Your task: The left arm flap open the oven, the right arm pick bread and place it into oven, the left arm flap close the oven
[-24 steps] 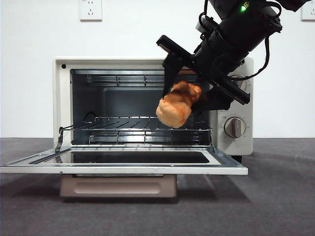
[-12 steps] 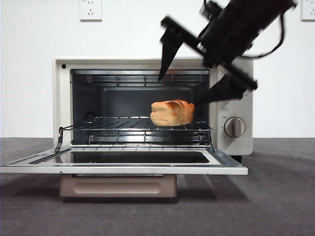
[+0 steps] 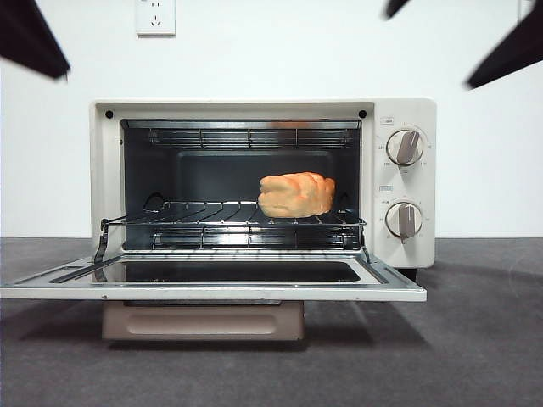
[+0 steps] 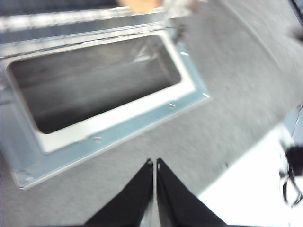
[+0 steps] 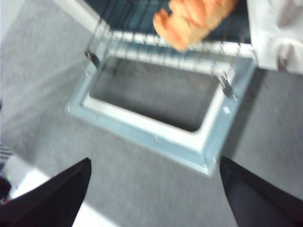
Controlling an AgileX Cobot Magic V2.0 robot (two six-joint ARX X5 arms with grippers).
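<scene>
The cream-white oven (image 3: 263, 108) stands open, its glass door (image 3: 212, 271) folded down flat. The golden-orange bread (image 3: 296, 195) lies on the wire rack (image 3: 204, 222), right of the rack's middle, with nothing touching it. My right gripper (image 5: 154, 161) is open and empty, high above the table in front of the door; the bread (image 5: 194, 19) shows ahead of it. One of its fingers (image 3: 509, 55) shows at the top right of the front view. My left gripper (image 4: 155, 163) is shut and empty, above the table beside the door (image 4: 118, 118).
Two beige knobs (image 3: 405, 182) sit on the oven's right panel. A beige block (image 3: 204, 320) stands under the open door. The grey mat (image 3: 475, 339) runs around the oven. A black arm part (image 3: 30, 38) hangs at the top left corner.
My right gripper let go of the bread onto the rack, then rose up and right out of the oven front. A black arm part has come in at the top left.
</scene>
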